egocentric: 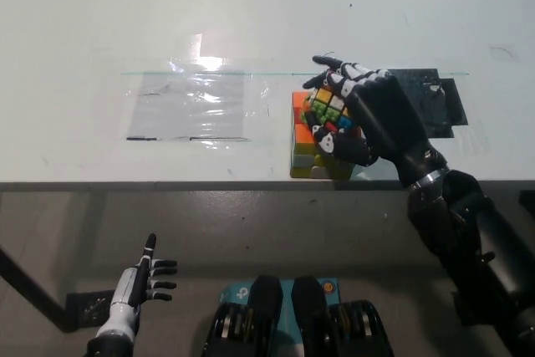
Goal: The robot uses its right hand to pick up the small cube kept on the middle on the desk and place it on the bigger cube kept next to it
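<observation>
fingers (328,128) of my right hand (364,119) clamp the small cube (328,111), directly over the big cube (316,150) at the bench (84,39) edge; release goes straight down. left hand (140,283) idles, fingers apart.

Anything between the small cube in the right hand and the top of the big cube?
Nothing visible. The right hand holds the small cube right over the big cube, though the hand hides most of its top.

Right hand (365,119) partly open, left hand (144,281) splayed
</observation>
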Available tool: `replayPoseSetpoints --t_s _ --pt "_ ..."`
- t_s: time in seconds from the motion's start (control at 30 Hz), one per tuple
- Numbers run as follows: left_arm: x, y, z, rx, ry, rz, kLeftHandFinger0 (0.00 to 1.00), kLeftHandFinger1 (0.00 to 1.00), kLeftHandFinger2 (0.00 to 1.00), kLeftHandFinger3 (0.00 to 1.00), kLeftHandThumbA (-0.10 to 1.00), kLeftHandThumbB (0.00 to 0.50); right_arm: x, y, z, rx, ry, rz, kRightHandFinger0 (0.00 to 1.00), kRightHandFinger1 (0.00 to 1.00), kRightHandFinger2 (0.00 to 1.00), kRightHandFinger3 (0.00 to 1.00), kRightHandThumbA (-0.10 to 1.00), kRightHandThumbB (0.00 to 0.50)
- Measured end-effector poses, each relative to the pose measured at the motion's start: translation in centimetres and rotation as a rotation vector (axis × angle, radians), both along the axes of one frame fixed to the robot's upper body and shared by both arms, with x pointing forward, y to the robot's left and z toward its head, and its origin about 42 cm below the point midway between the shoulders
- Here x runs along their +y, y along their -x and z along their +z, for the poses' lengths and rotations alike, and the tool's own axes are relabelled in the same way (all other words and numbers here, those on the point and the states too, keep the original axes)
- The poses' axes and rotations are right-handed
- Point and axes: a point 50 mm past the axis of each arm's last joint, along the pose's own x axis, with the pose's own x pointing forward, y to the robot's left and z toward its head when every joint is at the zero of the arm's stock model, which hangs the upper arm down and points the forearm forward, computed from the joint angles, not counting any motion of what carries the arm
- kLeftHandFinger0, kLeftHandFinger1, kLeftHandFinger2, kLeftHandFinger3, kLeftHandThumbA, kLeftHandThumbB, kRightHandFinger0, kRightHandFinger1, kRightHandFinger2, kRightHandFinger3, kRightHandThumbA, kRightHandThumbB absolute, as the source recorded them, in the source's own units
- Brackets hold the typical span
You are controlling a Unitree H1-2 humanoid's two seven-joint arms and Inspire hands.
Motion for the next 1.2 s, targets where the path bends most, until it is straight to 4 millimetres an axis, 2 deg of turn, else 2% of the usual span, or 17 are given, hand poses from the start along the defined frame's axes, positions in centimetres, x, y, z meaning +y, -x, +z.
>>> replayPoseSetpoints --t_s 0.03,0.07,0.1,0.13,0.17,0.2,0.23,0.27,0.33,0.43,0.6,0.63,0.77,0.9,1.0,1.1,1.2 --pt "0.0 0.0 0.0 0.001 0.000 0.000 0.55 0.57 0.66 0.55 1.00 0.145 0.1 0.0 0.0 0.003 0.000 -0.004 0.02 0.38 0.73 1.00 -0.10 0.000" --pt "0.0 0.0 0.0 0.001 -0.001 0.000 0.56 0.57 0.66 0.56 1.00 0.147 0.1 0.0 0.0 0.008 0.003 -0.009 0.00 0.31 0.63 1.00 -0.10 0.000" --pt "0.0 0.0 0.0 0.001 -0.002 -0.001 0.55 0.56 0.64 0.54 1.00 0.159 0.2 0.0 0.1 0.011 0.006 -0.014 0.04 0.37 0.66 1.00 -0.03 0.000" --pt "0.0 0.0 0.0 0.001 -0.002 -0.001 0.48 0.51 0.59 0.48 1.00 0.163 0.3 0.0 0.2 0.013 0.013 -0.018 0.55 0.88 1.00 1.00 0.33 0.072" --pt "0.0 0.0 0.0 0.001 0.000 0.002 0.49 0.51 0.58 0.48 1.00 0.144 0.4 0.1 0.2 0.019 0.025 -0.022 0.73 1.00 1.00 1.00 0.49 0.103" --pt "0.0 0.0 0.0 0.001 0.001 0.003 0.50 0.52 0.59 0.48 1.00 0.155 0.4 0.1 0.2 0.023 0.036 -0.026 0.82 1.00 1.00 1.00 0.60 0.140" --pt "0.0 0.0 0.0 0.001 0.000 0.003 0.49 0.51 0.58 0.46 1.00 0.147 0.5 0.1 0.2 0.028 0.047 -0.030 0.90 1.00 1.00 1.00 0.66 0.170" --pt "0.0 0.0 0.0 0.001 0.000 0.002 0.50 0.52 0.58 0.47 1.00 0.143 0.6 0.1 0.1 0.033 0.060 -0.034 1.00 1.00 1.00 1.00 0.66 0.195" --pt "0.0 0.0 0.0 0.001 -0.002 0.000 0.49 0.50 0.58 0.48 1.00 0.123 0.8 0.1 -0.2 0.043 0.095 -0.048 1.00 1.00 1.00 1.00 0.63 0.224" --pt "0.0 0.0 0.0 0.000 -0.003 -0.001 0.50 0.51 0.59 0.49 1.00 0.153 0.9 0.2 -0.2 0.041 0.122 -0.065 1.00 1.00 1.00 1.00 0.61 0.260" --pt "0.1 0.0 0.0 0.000 -0.001 0.002 0.50 0.52 0.58 0.46 1.00 0.150 1.0 0.2 -0.3 0.034 0.143 -0.088 1.00 1.00 1.00 1.00 0.64 0.300" --pt "0.0 -0.1 0.1 -0.003 -0.002 0.001 0.48 0.50 0.56 0.46 1.00 0.167 1.0 0.2 -0.3 0.032 0.146 -0.091 1.00 1.00 1.00 1.00 0.63 0.293" --pt "0.0 -0.2 0.3 -0.008 0.000 0.002 0.49 0.51 0.58 0.48 1.00 0.164 1.0 0.2 -0.3 0.023 0.154 -0.095 1.00 1.00 1.00 1.00 0.58 0.290" --pt "-0.1 -0.2 0.3 -0.010 0.000 0.001 0.53 0.54 0.61 0.51 1.00 0.115 1.0 0.2 -0.2 0.021 0.154 -0.094 1.00 1.00 1.00 1.00 0.55 0.276" --pt "-0.1 -0.2 0.3 -0.010 -0.002 -0.002 0.49 0.50 0.58 0.48 1.00 0.127 1.0 0.3 -0.2 0.020 0.152 -0.092 1.00 1.00 1.00 1.00 0.51 0.265" --pt "-0.1 -0.2 0.3 -0.010 -0.002 -0.002 0.47 0.49 0.58 0.48 1.00 0.124 0.9 0.6 -0.3 0.022 0.147 -0.089 1.00 1.00 1.00 1.00 0.56 0.256" --pt "-0.1 -0.2 0.3 -0.010 -0.004 -0.003 0.52 0.54 0.62 0.51 1.00 0.122 1.2 1.3 -0.1 0.021 0.135 -0.071 1.00 1.00 1.00 1.00 0.51 0.265"
